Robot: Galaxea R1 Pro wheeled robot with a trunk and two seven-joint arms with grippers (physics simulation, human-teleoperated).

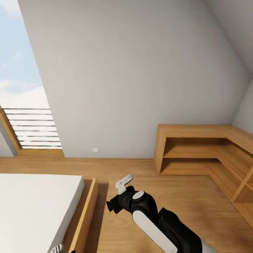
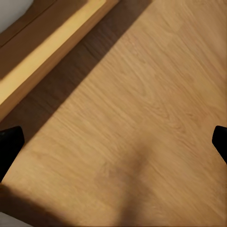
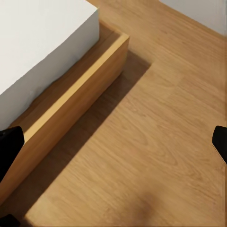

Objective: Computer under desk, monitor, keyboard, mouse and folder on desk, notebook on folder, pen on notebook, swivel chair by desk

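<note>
1. Floor [image 1: 182, 196]: light wood planks with visible grain, satin sheen.
2. Bed frame [image 3: 80, 99]: smooth, matt wood of matching tone.
3. Mattress [image 1: 35, 207]: plain white, matt.
4. Corner shelf [image 1: 196, 147]: smooth wood.
5. Wall [image 1: 140, 77]: flat grey, matt.
6. Right arm [image 1: 151, 218]: glossy black-and-white casing, plastic-looking.

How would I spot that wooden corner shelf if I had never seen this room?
Start at the big grey wall ahead and follow it to the room's right-hand corner. There the wooden shelf sits low on the floor, bending in an L along both walls. Unlike the white-topped bed, it has open, empty compartments.
</note>
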